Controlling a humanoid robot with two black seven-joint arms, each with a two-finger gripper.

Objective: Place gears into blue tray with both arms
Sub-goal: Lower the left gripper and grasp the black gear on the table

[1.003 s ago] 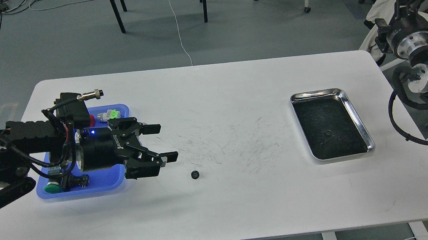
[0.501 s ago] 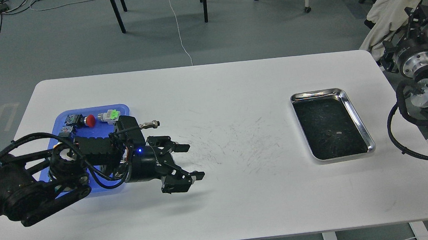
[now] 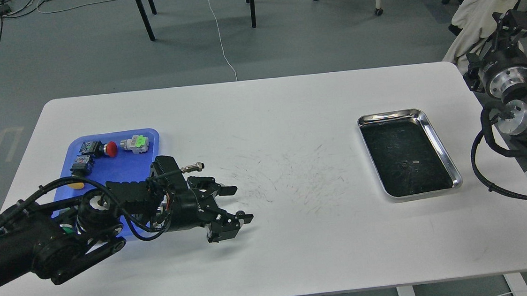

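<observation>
Just beside the left gripper's [image 3: 236, 203] lower fingertip [image 3: 245, 218], a tiny black gear [image 3: 240, 213] sits on the white table [image 3: 299, 248]; whether it touches the finger or lies just behind it can't be told at this res. Jaws stand apart, upper finger reaching toward the table centre, lower one down by the gear, nothing clamped between them. Gripper body is low over the tabletop, w/ its shadow right under it. The left arm [image 3: 40, 241] comes in from the lower-left edge & crosses over the near part of the blue tray [image 3: 149, 136].

Blue tray lies at table left, well apart from the gear w/ the gripper between them. On its bare far part: a red-capped push-button switch [image 3: 99, 148], a silver part w/ a green piece [image 3: 135, 143], another black switch [image 3: 82, 164] w/ a yellow cap [image 3: 76, 185] just below it. A green cap [image 3: 66, 228] peeks out by the arm joint.

Second gear [image 3: 403, 165] looks to rest as a small dark round shape inside the steel tray [image 3: 431, 130] at table right, hard to make out vs the dark inside.

Right arm [image 3: 519, 113] hangs off the table's right edge, its gripper [image 3: 511, 20] raised & pointing away; seen dark & end-on, so can't tell if fingers are apart or together.
</observation>
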